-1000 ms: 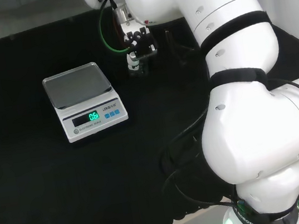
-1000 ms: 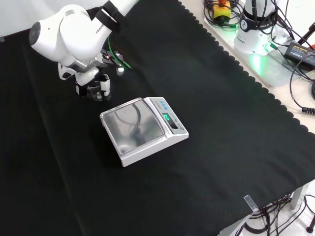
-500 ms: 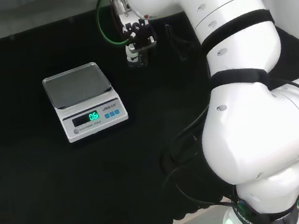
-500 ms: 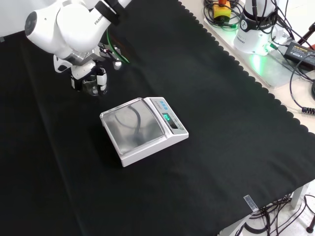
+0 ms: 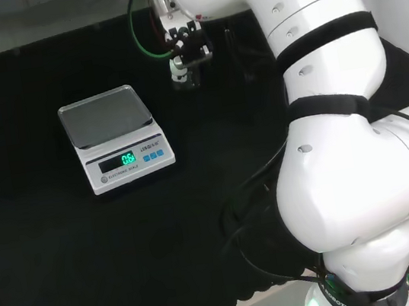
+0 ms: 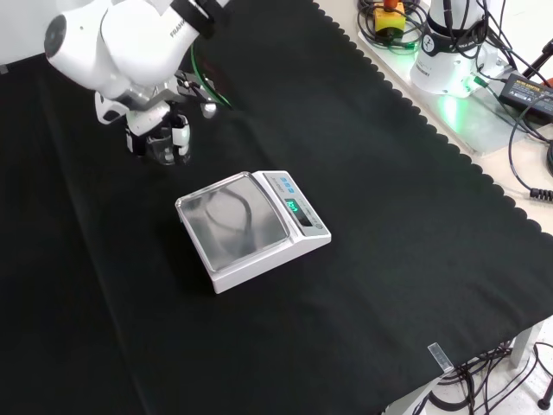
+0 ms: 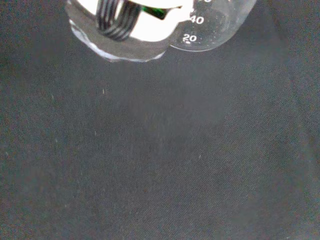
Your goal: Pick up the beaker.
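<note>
A small clear glass beaker (image 6: 161, 150) with printed white graduations sits between the curled fingers of the black and white hand (image 6: 154, 135), a little above the black cloth. In the head view the hand (image 5: 188, 46) is at the top centre, beside the arm's white links, with the beaker (image 5: 183, 77) hanging just below it. The wrist view has the beaker's lower wall (image 7: 216, 31) next to a ribbed black and white finger (image 7: 131, 24), with bare cloth beyond them.
A white electronic scale (image 6: 252, 228) with a metal pan stands on the cloth in front of the hand; in the head view the scale (image 5: 115, 137) is left of it. The arm's base and cables (image 6: 458, 52) lie past the cloth's scalloped edge.
The hand has risen with the beaker in its fingers, moving up in both the head and front views. The scale has not moved.
</note>
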You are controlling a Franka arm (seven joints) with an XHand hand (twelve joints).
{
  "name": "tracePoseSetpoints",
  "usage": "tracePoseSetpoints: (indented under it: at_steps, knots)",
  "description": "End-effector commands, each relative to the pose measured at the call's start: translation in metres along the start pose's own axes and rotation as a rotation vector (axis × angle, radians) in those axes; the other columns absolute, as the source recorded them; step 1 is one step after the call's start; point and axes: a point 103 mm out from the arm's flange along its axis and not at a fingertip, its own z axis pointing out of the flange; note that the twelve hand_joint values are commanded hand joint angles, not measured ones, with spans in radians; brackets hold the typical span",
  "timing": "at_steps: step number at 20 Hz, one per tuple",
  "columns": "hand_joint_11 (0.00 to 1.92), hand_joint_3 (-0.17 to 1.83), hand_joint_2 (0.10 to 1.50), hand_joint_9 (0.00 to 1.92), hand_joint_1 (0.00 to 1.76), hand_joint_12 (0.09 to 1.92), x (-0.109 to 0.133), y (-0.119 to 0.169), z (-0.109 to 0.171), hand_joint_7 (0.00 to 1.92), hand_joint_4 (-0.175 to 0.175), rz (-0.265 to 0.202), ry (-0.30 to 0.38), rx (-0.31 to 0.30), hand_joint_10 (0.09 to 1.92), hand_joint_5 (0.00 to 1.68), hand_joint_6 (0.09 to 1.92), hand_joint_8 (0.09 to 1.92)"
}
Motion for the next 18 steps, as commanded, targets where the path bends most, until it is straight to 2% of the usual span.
tracePoseSetpoints:
  at_steps: [1, 10, 11, 14, 18]
  knots:
    - [1.46, 0.0, 1.13, 1.24, 1.16, 0.55, 0.0, -0.056, -0.044, 1.06, -0.175, 0.003, 0.0, -0.033, 0.55, 0.95, 1.04, 0.87]
    - [1.47, 0.0, 1.12, 1.25, 1.16, 0.55, 0.024, -0.086, -0.062, 1.06, -0.175, -0.028, -0.023, -0.058, 0.55, 0.95, 1.04, 0.86]
    - [1.48, 0.0, 1.12, 1.25, 1.15, 0.55, 0.025, -0.09, -0.065, 1.06, -0.175, -0.049, -0.023, -0.066, 0.55, 0.95, 1.04, 0.86]
    - [1.48, 0.0, 1.12, 1.26, 1.15, 0.55, 0.026, -0.101, -0.071, 1.06, -0.175, -0.044, -0.019, -0.094, 0.54, 0.95, 1.04, 0.86]
    - [1.49, 0.0, 1.12, 1.26, 1.15, 0.55, 0.035, -0.115, -0.077, 1.06, -0.175, -0.049, -0.016, -0.084, 0.54, 0.95, 1.04, 0.85]
